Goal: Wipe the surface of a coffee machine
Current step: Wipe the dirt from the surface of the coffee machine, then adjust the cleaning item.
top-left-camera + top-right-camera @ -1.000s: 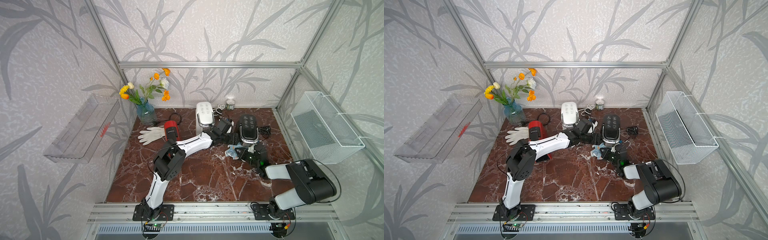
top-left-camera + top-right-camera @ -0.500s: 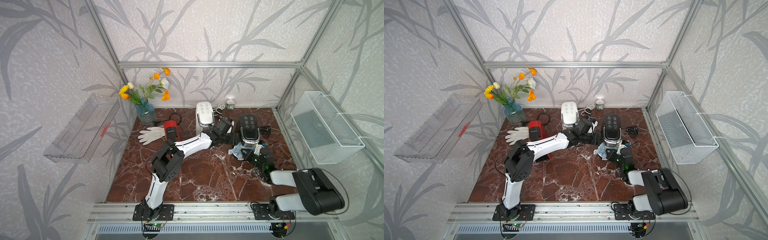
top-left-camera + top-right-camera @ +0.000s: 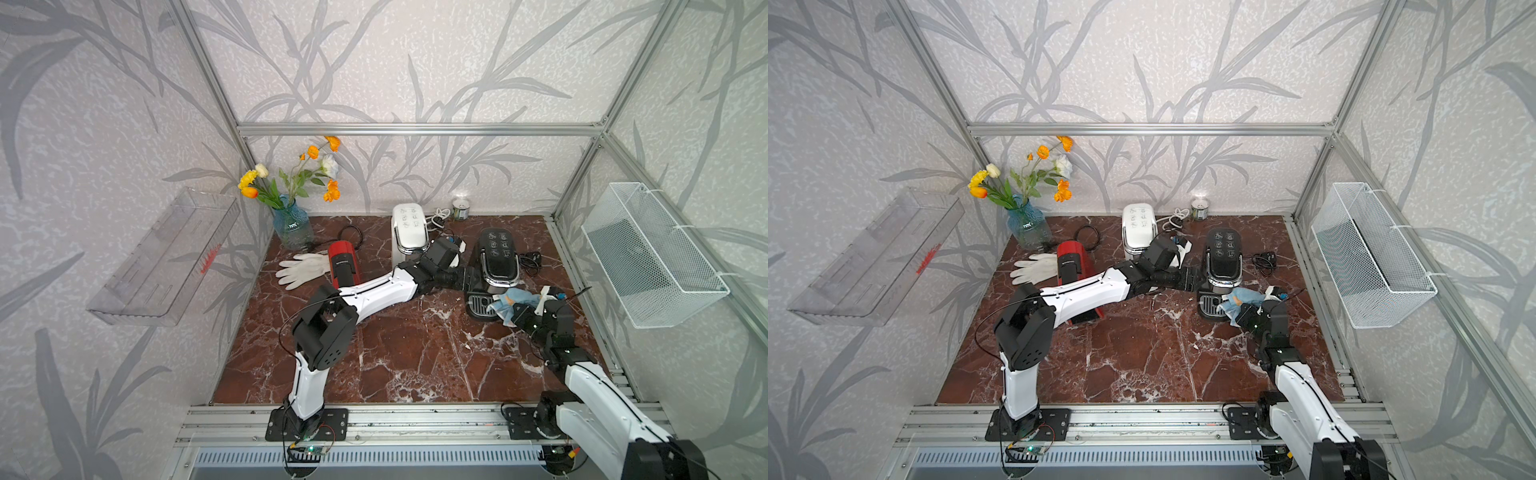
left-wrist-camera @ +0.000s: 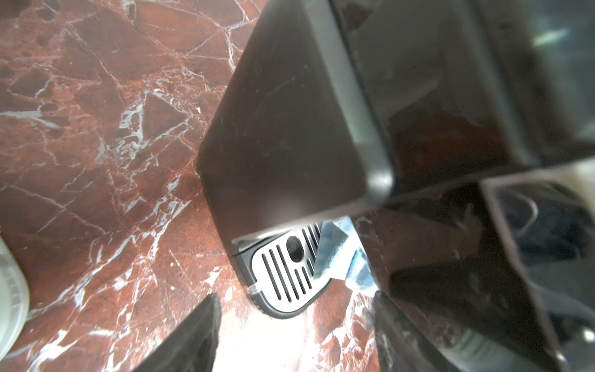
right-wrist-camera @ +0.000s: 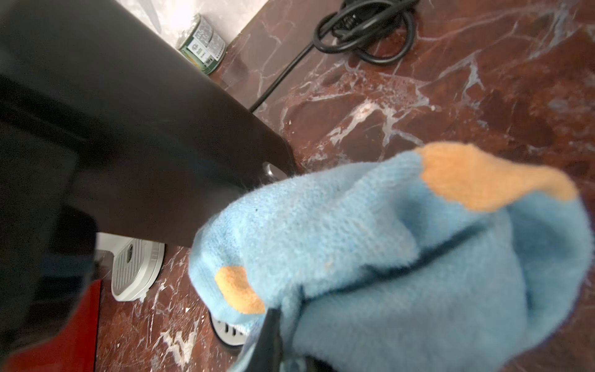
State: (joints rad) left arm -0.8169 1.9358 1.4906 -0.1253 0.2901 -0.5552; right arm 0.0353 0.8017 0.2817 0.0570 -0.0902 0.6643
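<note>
The black coffee machine (image 3: pixel 496 257) (image 3: pixel 1223 255) stands at the back right of the marble top. Its drip tray (image 4: pixel 283 277) sticks out in front. My left gripper (image 3: pixel 471 281) (image 4: pixel 296 335) is at the machine's left side, open, holding nothing. My right gripper (image 3: pixel 521 313) (image 5: pixel 289 351) is shut on a blue cloth (image 3: pixel 513 300) (image 5: pixel 386 241) with orange patches. The cloth rests over the drip tray at the machine's front right corner (image 5: pixel 128 128), and shows in the left wrist view as a blue cloth edge (image 4: pixel 338 254).
A white coffee machine (image 3: pixel 409 232) and a red one (image 3: pixel 343 266) stand left of the black one, with white gloves (image 3: pixel 301 270) and a flower vase (image 3: pixel 291 224). A can (image 3: pixel 460 208) and a coiled cable (image 3: pixel 530 262) lie behind. A wire basket (image 3: pixel 648 253) hangs on the right wall.
My right arm has stretched out, its elbow swinging towards the front right, and the cloth has shifted right along the machine's front. The left arm has not moved.
</note>
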